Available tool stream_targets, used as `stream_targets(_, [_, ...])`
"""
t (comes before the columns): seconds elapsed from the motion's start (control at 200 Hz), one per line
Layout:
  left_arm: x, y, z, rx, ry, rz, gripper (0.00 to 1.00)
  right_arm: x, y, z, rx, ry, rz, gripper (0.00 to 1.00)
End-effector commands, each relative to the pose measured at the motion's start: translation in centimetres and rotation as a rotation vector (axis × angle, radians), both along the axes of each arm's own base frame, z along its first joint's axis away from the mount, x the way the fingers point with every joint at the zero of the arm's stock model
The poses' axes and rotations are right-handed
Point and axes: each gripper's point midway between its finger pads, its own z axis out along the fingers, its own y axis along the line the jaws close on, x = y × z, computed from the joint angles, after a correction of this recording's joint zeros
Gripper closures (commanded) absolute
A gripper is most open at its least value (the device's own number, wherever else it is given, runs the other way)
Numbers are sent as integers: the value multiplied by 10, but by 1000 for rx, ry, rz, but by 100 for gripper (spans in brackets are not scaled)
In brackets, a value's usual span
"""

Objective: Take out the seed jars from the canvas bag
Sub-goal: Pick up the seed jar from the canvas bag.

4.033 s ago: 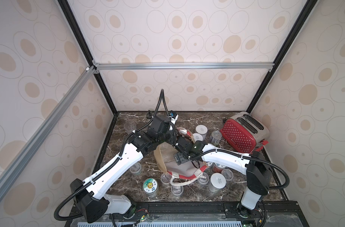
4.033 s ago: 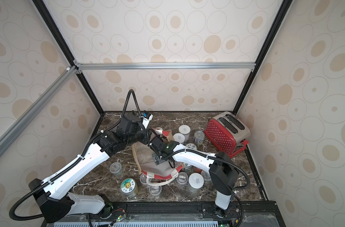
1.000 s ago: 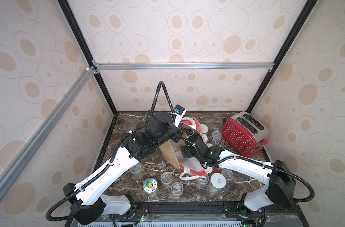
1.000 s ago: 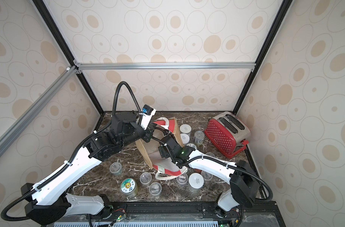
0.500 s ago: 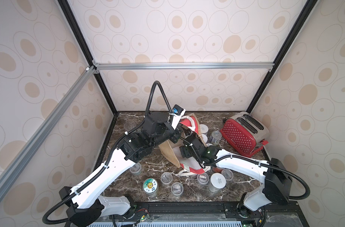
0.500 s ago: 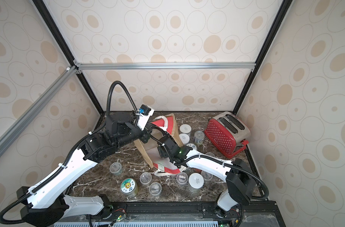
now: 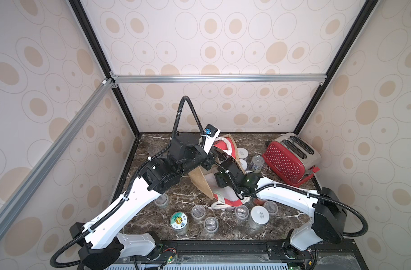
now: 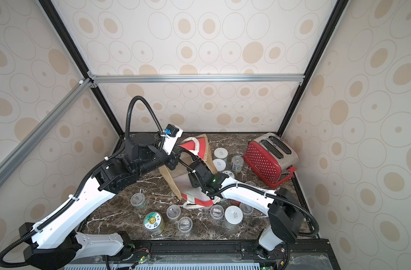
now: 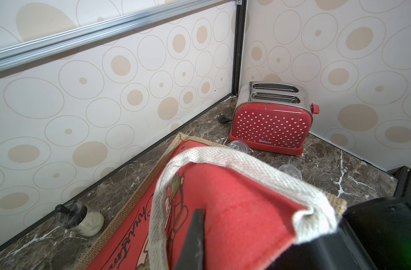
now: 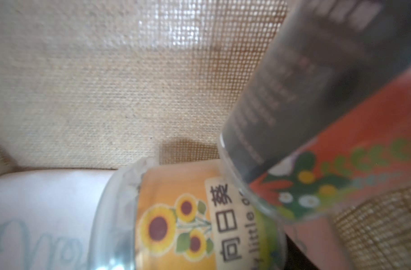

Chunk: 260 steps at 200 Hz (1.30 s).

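Left claw (image 7: 210, 162) pinches the limp canvas bag (image 7: 225, 149) up by its rim, right claw (image 7: 223, 164) sits deep in the bag's mouth, spread or closed I can't tell, by a seed jar (image 10: 176, 222) inside: light, stiff, slick, best squeezed across its body.

Both top views are hanging high over the six o'clock edge of the counter (image 7: 251, 139), tilting down toward twelve and taking in nearly the same whole enclosure. The left wrist camera is skimming close over the canvas bag (image 9: 234, 210) and facing two o'clock, sharing the toaster (image 9: 270, 126) with them. The right wrist camera is sitting inside the bag, so near a seed jar (image 10: 176, 222) that everything is blurring.
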Motion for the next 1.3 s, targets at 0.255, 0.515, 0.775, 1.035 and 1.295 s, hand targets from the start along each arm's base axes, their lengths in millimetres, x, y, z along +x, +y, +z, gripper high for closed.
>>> stream_targets(0.255, [22,35,21,-36,-75,184,100,-34,44,79,339,2,243,47])
stream_targets(0.515, [52,66,21,-31,-89,353,100,-75,71,95,536,217,391,46])
stream_targets(0.775, [59,72,19,-34,-101,346,100,-83,56,125,595,235,340,46])
stream_targets(1.035, [63,103,35,-16,-145,446,100,-88,28,171,656,214,283,46])
stream_targets(1.295, [84,158,48,43,-169,668,100,-103,3,179,706,280,250,46])
